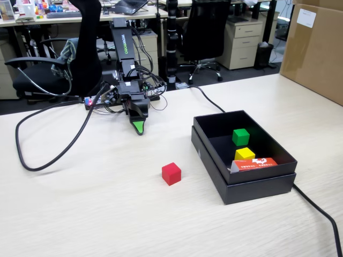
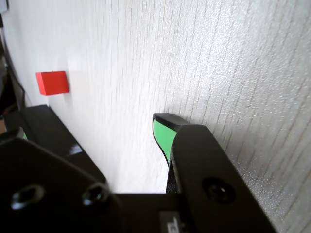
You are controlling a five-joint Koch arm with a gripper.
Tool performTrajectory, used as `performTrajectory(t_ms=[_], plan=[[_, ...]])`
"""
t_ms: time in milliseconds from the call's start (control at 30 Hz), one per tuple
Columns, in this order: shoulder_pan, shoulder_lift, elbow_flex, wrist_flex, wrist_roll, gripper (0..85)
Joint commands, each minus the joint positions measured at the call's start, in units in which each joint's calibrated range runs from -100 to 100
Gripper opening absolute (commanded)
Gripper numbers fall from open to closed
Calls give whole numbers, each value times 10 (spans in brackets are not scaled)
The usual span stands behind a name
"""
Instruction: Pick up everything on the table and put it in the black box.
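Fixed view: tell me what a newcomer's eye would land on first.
The red cube stands alone on the pale table, left of the black box in the fixed view. Inside the box lie a green cube, a yellow cube and an orange packet. Behind the red cube, the gripper points its green tip down at the table.

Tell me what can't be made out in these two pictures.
- End effector: open or shut is unclear in the fixed view, where only one green tip shows.
- Orange packet in the black box: print too small in the fixed view, lower part hidden by the box wall.
- Red cube: far sides unseen in the wrist view.
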Motion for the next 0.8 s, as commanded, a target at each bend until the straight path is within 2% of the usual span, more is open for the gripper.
performTrajectory(t_ms=[0, 667, 767], plan=[[0, 4, -7, -25, 0, 501], [0, 11, 2, -26, 2, 499], [0, 15, 33, -54, 2, 497]])
